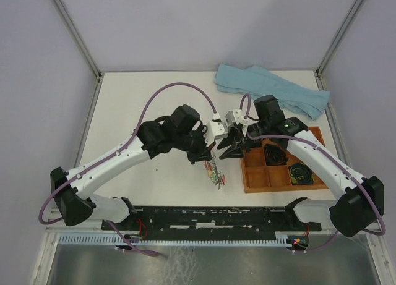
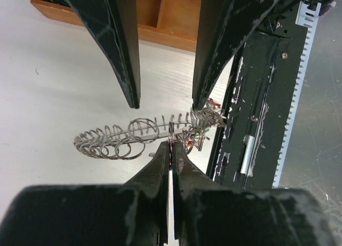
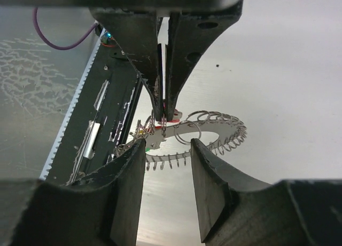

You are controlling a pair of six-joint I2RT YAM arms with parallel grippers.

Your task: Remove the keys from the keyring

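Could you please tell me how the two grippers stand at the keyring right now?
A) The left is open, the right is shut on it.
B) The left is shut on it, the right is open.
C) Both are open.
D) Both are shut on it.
B: the left gripper is pinched shut on the edge of the keyring, while the right gripper has its jaws apart at the ring.

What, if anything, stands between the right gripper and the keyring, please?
Nothing visible does. The right gripper, open, reaches right up to the keyring; the left gripper, shut on the keyring, holds it from the opposite side, out of the path.
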